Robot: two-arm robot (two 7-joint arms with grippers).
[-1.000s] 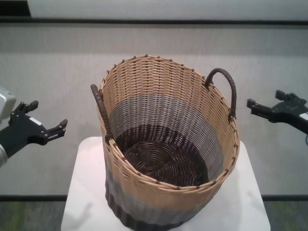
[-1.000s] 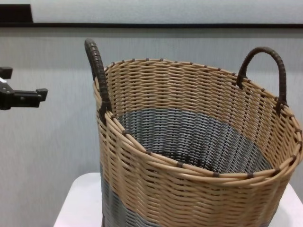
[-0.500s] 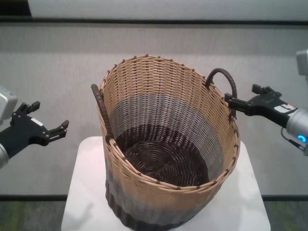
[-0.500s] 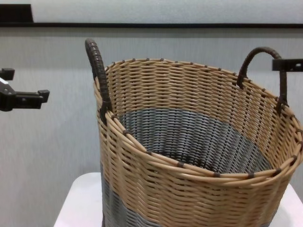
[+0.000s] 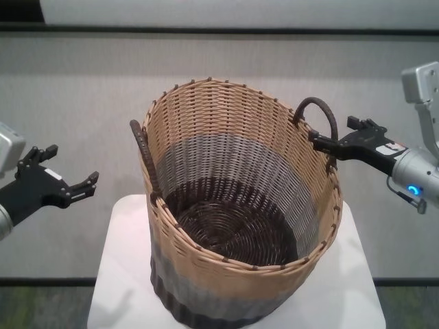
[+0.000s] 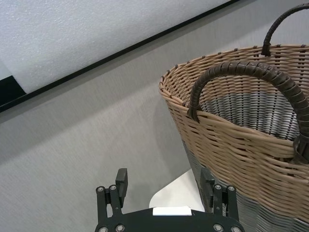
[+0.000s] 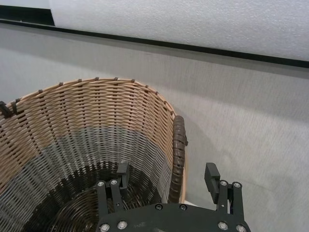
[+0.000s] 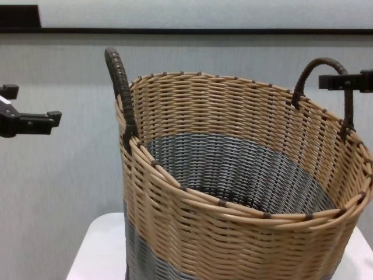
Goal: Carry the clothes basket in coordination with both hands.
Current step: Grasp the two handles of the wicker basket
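The clothes basket [image 5: 226, 274] stands upright on a white table [image 5: 123, 274], and nothing shows inside it. Its dark loop handles rise from the rim on the left [image 5: 145, 161] and the right [image 5: 322, 120]. My left gripper [image 5: 72, 166] is open and hangs in the air well to the left of the left handle, apart from it. In the left wrist view that gripper [image 6: 164, 178] faces the handle [image 6: 251, 72] from a distance. My right gripper [image 5: 331, 131] is open at the right handle. In the right wrist view the handle [image 7: 177, 154] stands between its fingers [image 7: 211, 171], not clamped.
The basket covers most of the small white table [image 8: 99, 251], whose edges lie close around its base. A grey wall with a black strip [image 5: 219, 29] runs behind. There is open air on both sides of the basket.
My right gripper has moved left to the basket's right handle and now straddles it. My left gripper has stayed almost still. The basket has not moved.
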